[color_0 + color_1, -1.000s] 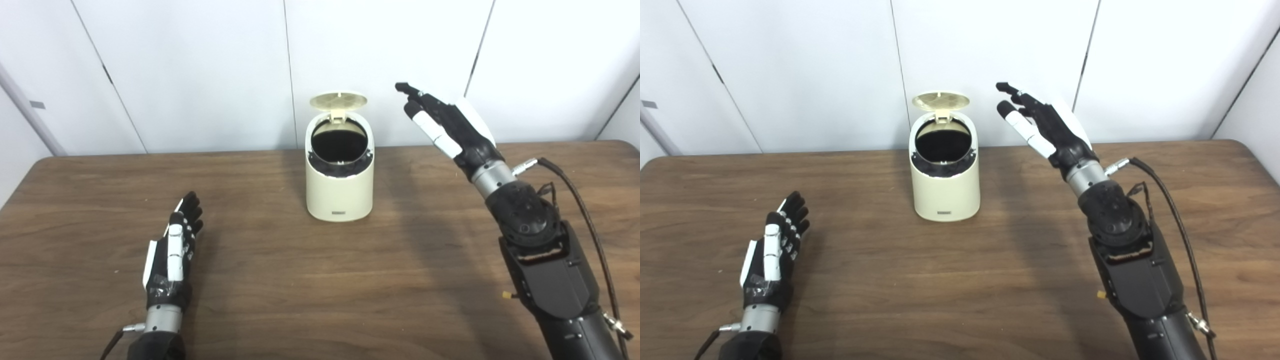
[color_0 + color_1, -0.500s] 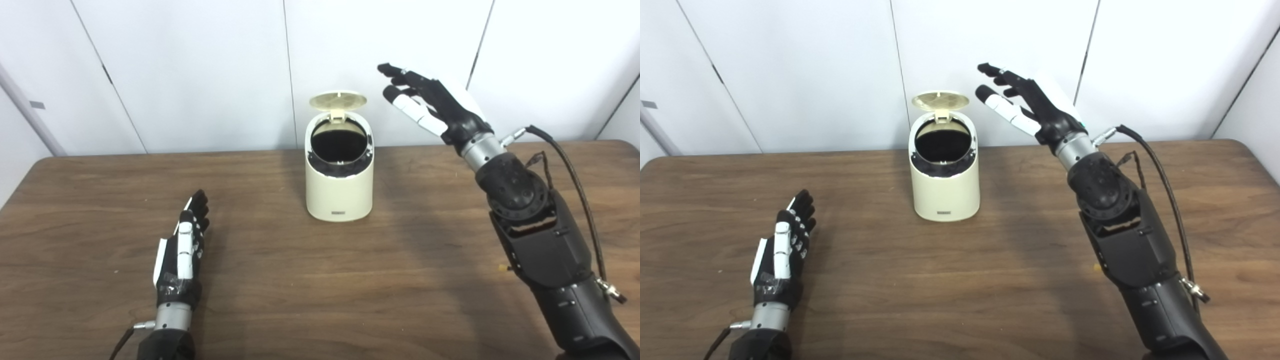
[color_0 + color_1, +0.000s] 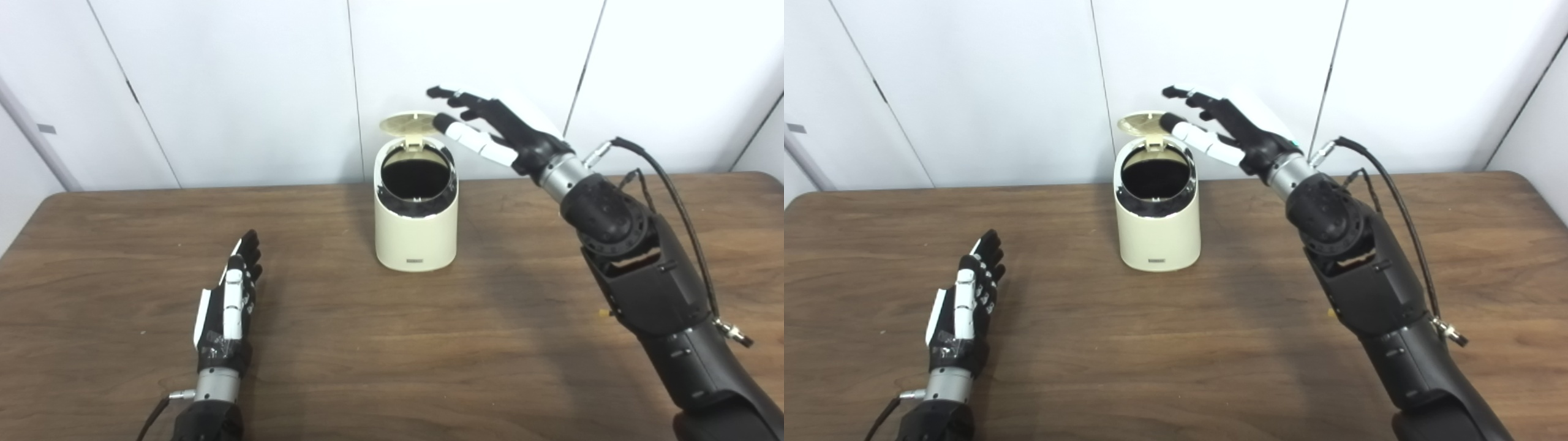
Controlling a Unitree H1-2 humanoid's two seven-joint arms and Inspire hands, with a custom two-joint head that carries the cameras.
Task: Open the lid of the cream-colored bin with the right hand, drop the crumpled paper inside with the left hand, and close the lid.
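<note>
The cream-colored bin stands at the table's middle back with its round lid tipped up behind a dark opening. No crumpled paper shows in either view. My right hand is raised and open, its fingers spread beside and just above the lid's right edge; its thumb tip overlaps the lid in both views, and I cannot tell whether it touches. My left hand lies low over the table at the front left, open and flat, holding nothing.
The brown wooden table spans both views, with white wall panels right behind the bin. A black cable loops off my right forearm, which crosses the table's right side.
My right hand rose, then swung left toward the lid, from well right of the bin to beside the lid. My left hand slid a little forward and right. The lid stayed up.
</note>
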